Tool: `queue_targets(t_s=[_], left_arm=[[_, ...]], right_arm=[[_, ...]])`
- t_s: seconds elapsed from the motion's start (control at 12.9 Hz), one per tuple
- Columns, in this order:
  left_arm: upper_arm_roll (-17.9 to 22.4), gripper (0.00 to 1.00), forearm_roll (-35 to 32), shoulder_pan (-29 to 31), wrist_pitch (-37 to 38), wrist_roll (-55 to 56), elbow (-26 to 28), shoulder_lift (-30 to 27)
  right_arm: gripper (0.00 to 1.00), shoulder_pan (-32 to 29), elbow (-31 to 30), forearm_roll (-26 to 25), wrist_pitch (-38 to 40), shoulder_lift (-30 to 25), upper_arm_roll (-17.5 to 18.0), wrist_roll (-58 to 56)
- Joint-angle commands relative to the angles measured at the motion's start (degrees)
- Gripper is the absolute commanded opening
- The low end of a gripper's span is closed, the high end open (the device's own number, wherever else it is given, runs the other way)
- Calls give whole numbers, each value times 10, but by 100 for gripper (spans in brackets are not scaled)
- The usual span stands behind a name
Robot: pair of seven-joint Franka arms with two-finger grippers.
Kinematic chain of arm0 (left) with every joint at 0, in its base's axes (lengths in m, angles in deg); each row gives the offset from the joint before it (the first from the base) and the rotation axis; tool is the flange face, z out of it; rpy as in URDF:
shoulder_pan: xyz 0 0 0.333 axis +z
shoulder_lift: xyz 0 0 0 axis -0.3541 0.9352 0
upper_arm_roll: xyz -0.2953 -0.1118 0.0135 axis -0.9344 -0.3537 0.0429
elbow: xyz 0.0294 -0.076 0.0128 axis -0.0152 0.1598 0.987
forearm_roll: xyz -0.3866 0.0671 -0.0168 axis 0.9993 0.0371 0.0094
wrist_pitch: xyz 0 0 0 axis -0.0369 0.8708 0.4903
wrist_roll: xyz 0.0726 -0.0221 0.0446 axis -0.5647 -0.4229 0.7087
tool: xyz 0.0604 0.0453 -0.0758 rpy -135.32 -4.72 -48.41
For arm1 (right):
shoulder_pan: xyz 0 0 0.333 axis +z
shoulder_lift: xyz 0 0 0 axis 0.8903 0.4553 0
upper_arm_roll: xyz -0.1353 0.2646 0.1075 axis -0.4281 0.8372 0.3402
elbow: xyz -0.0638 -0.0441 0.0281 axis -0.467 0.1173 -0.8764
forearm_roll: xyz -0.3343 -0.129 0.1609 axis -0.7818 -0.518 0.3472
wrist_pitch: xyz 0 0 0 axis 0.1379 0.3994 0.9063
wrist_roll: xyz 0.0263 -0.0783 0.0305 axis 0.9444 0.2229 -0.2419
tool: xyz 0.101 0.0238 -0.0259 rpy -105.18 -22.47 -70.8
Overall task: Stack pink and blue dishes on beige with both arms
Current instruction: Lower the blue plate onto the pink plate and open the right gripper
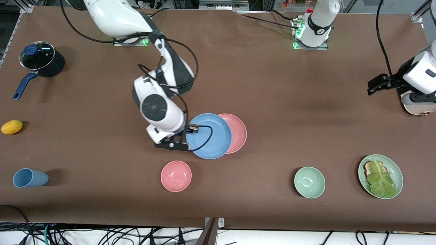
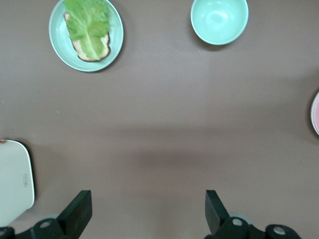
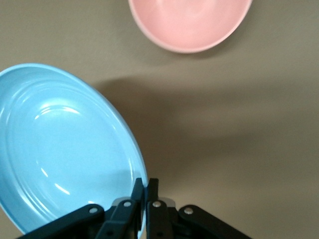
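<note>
My right gripper (image 1: 185, 136) is shut on the rim of the blue plate (image 1: 209, 136), at the edge toward the right arm's end of the table. In the right wrist view its fingers (image 3: 145, 191) pinch that rim of the blue plate (image 3: 60, 149). The blue plate overlaps the pink plate (image 1: 236, 132), covering the pink plate's side toward the right arm's end. A sliver of the pink plate (image 2: 316, 113) shows in the left wrist view. No beige plate can be made out. My left gripper (image 1: 374, 85) waits open over bare table at the left arm's end, empty (image 2: 148, 211).
The pink bowl (image 1: 176, 176) and blue cup (image 1: 30, 177) stand near the front edge, as do a green bowl (image 1: 309, 182) and a green plate with lettuce toast (image 1: 380, 176). A lidded pot (image 1: 41, 60) and a lemon (image 1: 12, 127) sit at the right arm's end.
</note>
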Motion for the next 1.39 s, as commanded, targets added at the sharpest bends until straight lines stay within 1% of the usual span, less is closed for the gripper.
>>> queue_targets(t_s=[0.0, 0.15, 0.39, 0.54, 0.77, 0.93, 1.08, 1.31], left_arm=[[37, 100, 41, -9, -2, -19, 35, -20], [38, 100, 40, -9, -2, -18, 35, -20], [35, 100, 35, -9, 0, -17, 31, -19], [33, 100, 34, -9, 1, -17, 27, -18], [32, 100, 33, -9, 1, -16, 26, -18], [32, 100, 33, -9, 2, -16, 25, -19], [32, 100, 15, -7, 0, -18, 21, -19], [32, 100, 12, -8, -1, -18, 10, -17]], right_arm=[[0, 28, 13, 16, -47, 37, -5, 77], [0, 41, 13, 17, -85, 60, -4, 99], [0, 44, 13, 23, -97, 77, -4, 111], [0, 43, 13, 46, -87, 75, -4, 110], [0, 43, 17, 50, -37, 63, -4, 110], [0, 44, 16, 50, -33, 60, -5, 110], [0, 44, 13, 50, -33, 62, -5, 110], [0, 43, -9, 50, -32, 61, -5, 106]])
